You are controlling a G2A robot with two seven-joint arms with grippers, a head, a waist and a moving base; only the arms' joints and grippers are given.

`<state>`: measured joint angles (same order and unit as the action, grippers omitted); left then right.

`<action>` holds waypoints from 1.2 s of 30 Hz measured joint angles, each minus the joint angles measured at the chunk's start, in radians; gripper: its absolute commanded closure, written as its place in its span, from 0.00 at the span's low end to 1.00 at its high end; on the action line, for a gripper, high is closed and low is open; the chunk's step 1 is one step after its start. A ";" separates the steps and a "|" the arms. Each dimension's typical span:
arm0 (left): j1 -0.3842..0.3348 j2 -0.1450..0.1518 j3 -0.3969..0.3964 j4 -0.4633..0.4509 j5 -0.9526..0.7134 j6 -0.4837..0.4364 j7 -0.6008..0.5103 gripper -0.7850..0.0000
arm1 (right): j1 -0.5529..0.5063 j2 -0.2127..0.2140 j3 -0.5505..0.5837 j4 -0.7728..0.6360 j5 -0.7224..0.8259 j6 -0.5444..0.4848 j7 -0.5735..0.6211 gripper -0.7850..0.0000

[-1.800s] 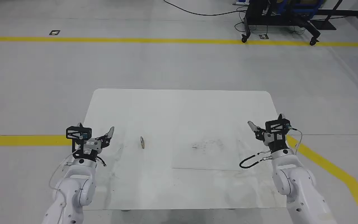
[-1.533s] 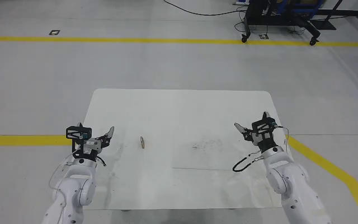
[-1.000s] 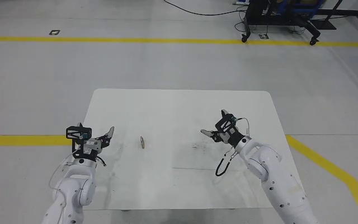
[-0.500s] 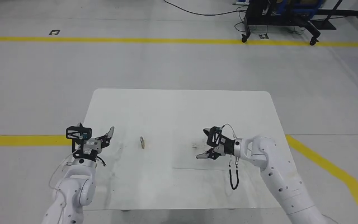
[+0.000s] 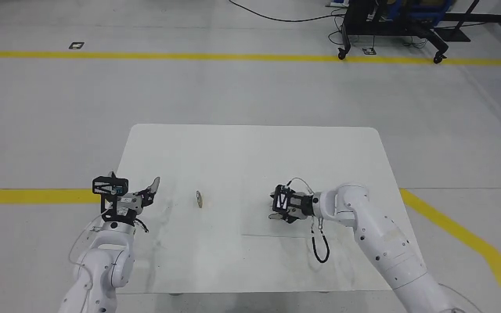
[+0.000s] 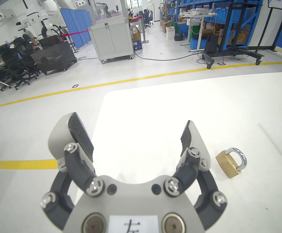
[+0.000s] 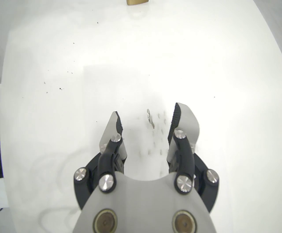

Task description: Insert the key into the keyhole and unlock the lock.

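My right gripper [image 7: 146,111] has its ribbed pads [image 7: 173,120] parted either side of the thin silver key [image 7: 150,118] at the white table's [image 5: 235,156] centre, while the left gripper [image 6: 131,120] is spread wide at frame left near the brass padlock [image 6: 231,163].

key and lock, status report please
Right hand open, straddling key on table, not gripped. Left hand open, lock lying beside it. Nothing in the way.

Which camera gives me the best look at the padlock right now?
Left wrist view: the padlock lies on the table, brass body and shackle plain. Top view gives a small speck; right wrist view catches its brass edge.
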<state>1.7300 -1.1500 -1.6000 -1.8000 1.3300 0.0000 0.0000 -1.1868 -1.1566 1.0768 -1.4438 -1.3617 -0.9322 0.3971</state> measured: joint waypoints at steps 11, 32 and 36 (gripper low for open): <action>0.000 0.000 0.000 0.000 0.000 0.000 0.000 0.00 | -0.021 0.010 0.003 -0.026 -0.036 0.043 -0.061 1.00; 0.000 0.000 0.000 0.000 0.000 0.000 0.000 0.00 | -0.079 0.032 0.086 -0.021 -0.013 0.057 -0.333 1.00; 0.000 0.000 0.000 0.000 0.000 0.000 0.000 0.00 | -0.082 0.032 0.107 -0.014 0.107 -0.005 -0.477 1.00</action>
<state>1.7300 -1.1500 -1.6000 -1.8000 1.3300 0.0000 0.0000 -1.2692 -1.1244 1.1842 -1.4575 -1.2550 -0.9369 -0.0802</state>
